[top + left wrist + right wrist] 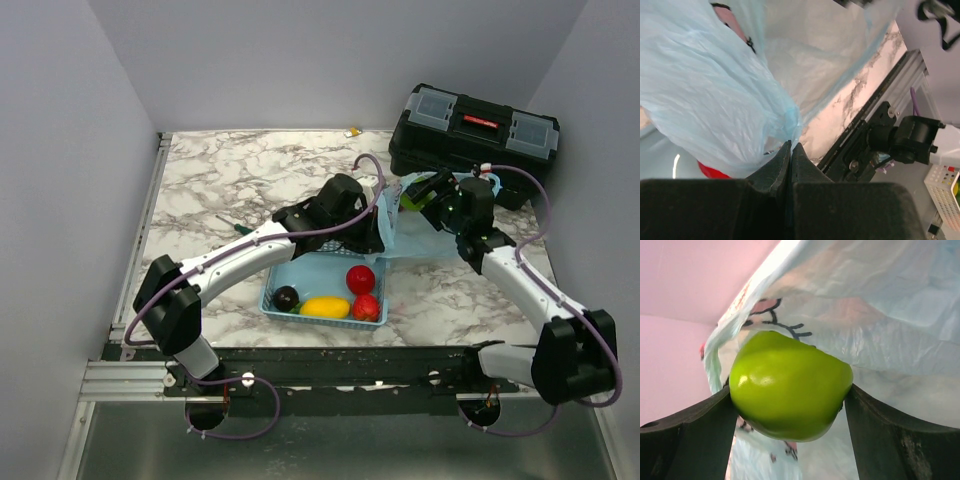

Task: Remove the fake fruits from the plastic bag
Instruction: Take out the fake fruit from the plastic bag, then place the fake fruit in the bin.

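The plastic bag [710, 100] is thin, translucent light-blue film, finely crinkled, with a soft sheen along its creases. The green apple [790, 385] is smooth, glossy plastic with bright highlights. The right fingers [685, 440] and left fingers [774, 172] are matt black and faintly grainy. The table [230, 180] has a smooth, white-and-grey marble-patterned top. The basket [315, 270] is rigid, light-blue latticed plastic. In it, the red apple [361, 279] and yellow fruit [325, 307] are shiny, and the plum [287, 297] is dark with a small glint. The toolbox [500, 150] is matt black plastic with greyish translucent lid panels.
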Robot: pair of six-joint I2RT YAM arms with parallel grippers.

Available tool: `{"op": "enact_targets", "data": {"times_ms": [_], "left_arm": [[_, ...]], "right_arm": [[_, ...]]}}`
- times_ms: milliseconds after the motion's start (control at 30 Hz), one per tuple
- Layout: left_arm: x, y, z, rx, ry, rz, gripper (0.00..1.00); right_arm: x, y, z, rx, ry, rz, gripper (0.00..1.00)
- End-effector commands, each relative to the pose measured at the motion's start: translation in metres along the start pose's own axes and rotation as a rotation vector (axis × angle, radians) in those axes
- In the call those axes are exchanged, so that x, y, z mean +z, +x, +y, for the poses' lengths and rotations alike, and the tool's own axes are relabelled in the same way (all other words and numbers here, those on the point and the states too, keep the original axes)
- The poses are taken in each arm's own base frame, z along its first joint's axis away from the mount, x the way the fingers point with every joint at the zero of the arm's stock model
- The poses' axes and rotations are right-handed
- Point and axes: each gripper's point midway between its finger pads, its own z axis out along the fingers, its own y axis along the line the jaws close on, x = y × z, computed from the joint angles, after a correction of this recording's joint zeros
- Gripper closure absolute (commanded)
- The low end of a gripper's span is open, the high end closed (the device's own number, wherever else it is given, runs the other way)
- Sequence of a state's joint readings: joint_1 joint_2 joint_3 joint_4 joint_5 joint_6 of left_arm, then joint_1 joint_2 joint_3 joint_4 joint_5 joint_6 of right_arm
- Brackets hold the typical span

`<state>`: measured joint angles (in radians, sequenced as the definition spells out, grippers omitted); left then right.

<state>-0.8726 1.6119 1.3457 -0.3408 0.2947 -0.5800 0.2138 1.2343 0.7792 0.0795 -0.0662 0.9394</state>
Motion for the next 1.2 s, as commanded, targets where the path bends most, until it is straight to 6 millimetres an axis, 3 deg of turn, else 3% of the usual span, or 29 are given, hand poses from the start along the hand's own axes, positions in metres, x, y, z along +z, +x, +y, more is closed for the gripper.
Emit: {"op": "enact_targets", "data": {"times_ms": [0, 200, 400, 700, 867, 1000, 1167], "left_arm": [[-0.005, -0.015, 0.019, -0.015, -0.054, -0.040, 1.00], [-0.003, -0.025, 0.021, -0.031, -0.083, -0.040, 1.00], [-0.004, -0.035, 0.036, -0.066, -0.193, -0.030, 1.00], [-0.018, -0.054, 0.036, -0.041, -0.170, -0.062, 1.00], [-0.020, -0.053, 0.041, -0.045, -0.163, -0.055, 1.00], [-0.021, -0.052, 0.043, -0.064, -0.129, -0.042, 1.00], [-0.025, -0.051, 0.050, -0.045, -0.126, -0.020, 1.00]], "right_arm": [[-0.023, 0.014, -0.019, -0.179, 0.022, 0.059, 0.99], [-0.050, 0.021, -0.032, -0.337, 0.050, 0.110, 0.99], [-0.086, 0.037, 0.002, -0.414, -0.140, 0.191, 0.99], [-0.123, 0.083, 0.027, -0.521, -0.412, 0.344, 0.99], [-0.132, 0.126, 0.048, -0.600, -0.503, 0.412, 0.99], [-0.127, 0.172, 0.053, -0.686, -0.489, 0.464, 0.99], [-0.122, 0.211, 0.073, -0.752, -0.568, 0.444, 0.99]]}}
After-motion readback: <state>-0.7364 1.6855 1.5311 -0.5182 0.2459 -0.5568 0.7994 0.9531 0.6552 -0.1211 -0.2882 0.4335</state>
